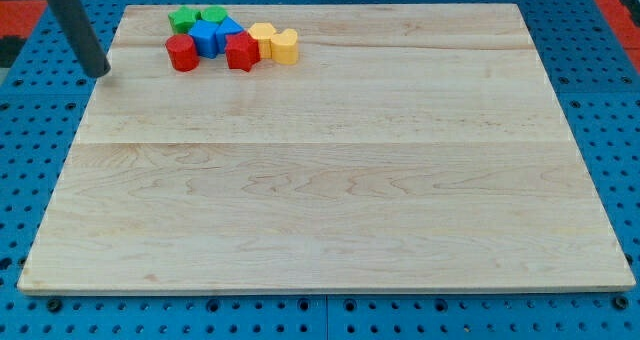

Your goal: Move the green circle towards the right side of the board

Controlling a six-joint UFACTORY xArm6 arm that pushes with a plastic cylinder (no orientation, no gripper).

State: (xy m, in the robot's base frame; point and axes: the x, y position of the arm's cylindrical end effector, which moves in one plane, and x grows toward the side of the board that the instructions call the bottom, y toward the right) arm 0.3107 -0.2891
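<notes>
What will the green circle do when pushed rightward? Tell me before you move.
The green circle looks squat and flat-bottomed, so it should slide on the smooth board rather than tip or roll. It seems to touch the blue block and the other green block, so they would likely be shoved along. My tip sits left of the cluster.

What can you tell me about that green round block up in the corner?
The green circle is a small, solid-looking block with a rounded outline and flat top. It sits upright on the wooden board near the view's top left, at the back of the cluster. A second green block sits right beside it, a blue block in front. My tip is off to its left, apart.
</notes>
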